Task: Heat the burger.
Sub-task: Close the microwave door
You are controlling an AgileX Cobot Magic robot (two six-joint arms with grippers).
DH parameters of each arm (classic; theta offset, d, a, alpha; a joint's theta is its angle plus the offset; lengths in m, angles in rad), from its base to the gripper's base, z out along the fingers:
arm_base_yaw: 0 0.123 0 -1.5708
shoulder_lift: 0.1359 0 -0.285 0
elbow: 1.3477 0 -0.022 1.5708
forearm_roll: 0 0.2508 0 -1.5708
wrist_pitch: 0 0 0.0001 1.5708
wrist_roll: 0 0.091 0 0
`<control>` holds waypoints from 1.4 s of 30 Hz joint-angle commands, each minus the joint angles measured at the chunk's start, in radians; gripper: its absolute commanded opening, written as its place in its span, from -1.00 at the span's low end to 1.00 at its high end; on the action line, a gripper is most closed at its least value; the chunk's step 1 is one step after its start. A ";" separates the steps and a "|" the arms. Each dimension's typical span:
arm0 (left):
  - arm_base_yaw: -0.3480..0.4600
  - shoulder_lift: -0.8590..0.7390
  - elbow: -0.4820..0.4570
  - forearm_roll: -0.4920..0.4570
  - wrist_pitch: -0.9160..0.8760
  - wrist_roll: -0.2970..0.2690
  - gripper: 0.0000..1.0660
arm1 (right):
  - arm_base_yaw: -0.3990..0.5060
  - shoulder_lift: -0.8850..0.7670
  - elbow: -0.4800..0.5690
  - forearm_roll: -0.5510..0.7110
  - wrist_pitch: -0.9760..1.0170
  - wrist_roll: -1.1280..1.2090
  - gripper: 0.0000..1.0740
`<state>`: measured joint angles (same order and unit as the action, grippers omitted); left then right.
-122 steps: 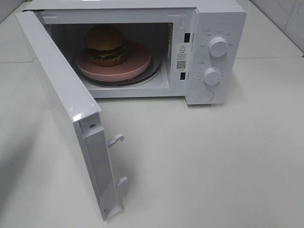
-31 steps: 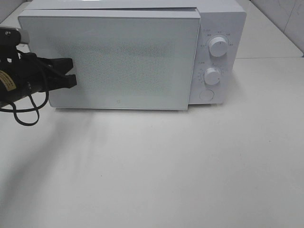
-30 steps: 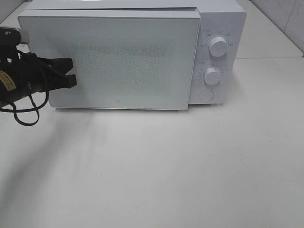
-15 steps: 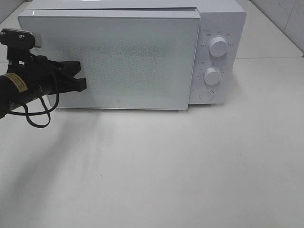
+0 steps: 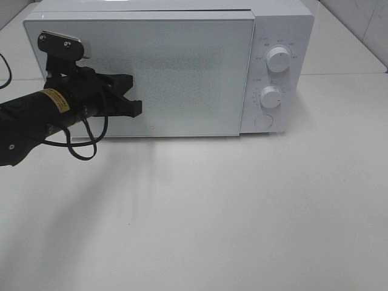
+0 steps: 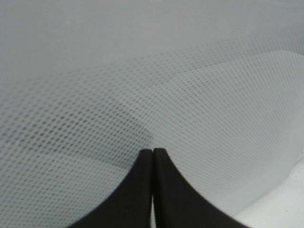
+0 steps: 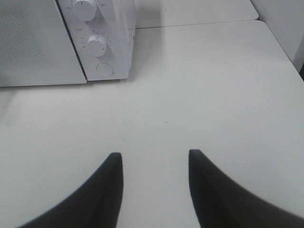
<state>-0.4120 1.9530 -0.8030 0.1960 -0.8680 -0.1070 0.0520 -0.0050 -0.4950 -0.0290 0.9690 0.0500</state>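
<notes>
Left arm (image 5: 30, 118) comes in from the left edge, with a black cable (image 5: 79, 151) looping under it. The left gripper (image 5: 134, 109) is clenched: in the left wrist view its fingertips (image 6: 153, 151) press flat together with nothing between them. The tips sit right at the dotted mesh of the microwave door (image 5: 182, 73), in its left half. Can't confirm contact.

The door is not quite closed across the front of the microwave (image 5: 285, 24). The burger is not visible, and the mesh window shows nothing of the cavity from any view.

The control panel is right of the door: upper knob (image 5: 278, 59), lower knob (image 5: 270, 97), round button (image 5: 263, 121) at the bottom. Nothing is touching them.

The table (image 5: 242, 212) in front of the microwave is white.

The right gripper (image 7: 154, 156) shows only in its own wrist view. Its jaws are apart, grasping nothing, over bare table well to the right of the microwave, with the panel near the edge of that view.
</notes>
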 commanded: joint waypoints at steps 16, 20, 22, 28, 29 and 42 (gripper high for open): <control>-0.088 0.097 -0.203 -0.316 -0.032 0.043 -1.00 | 0.002 -0.025 -0.001 0.001 -0.008 -0.002 -0.13; -0.116 0.107 -0.241 -0.319 -0.008 0.043 -1.00 | 0.002 -0.025 -0.001 0.001 -0.008 -0.002 -0.13; -0.121 0.109 -0.251 -0.319 -0.007 0.044 -1.00 | 0.002 -0.025 -0.001 0.001 -0.008 -0.002 -0.13; -0.149 0.110 -0.271 -0.326 -0.004 0.047 -1.00 | 0.002 -0.025 -0.001 0.001 -0.008 -0.002 -0.13; -0.155 0.109 -0.271 -0.326 -0.004 0.047 -1.00 | 0.002 -0.025 -0.001 0.001 -0.008 -0.002 -0.13; -0.241 0.056 -0.271 -0.325 0.116 0.116 -1.00 | 0.002 -0.025 -0.001 0.001 -0.008 -0.002 -0.13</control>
<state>-0.6660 2.0220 -1.0520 -0.0590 -0.7340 0.0000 0.0520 -0.0050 -0.4950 -0.0290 0.9690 0.0500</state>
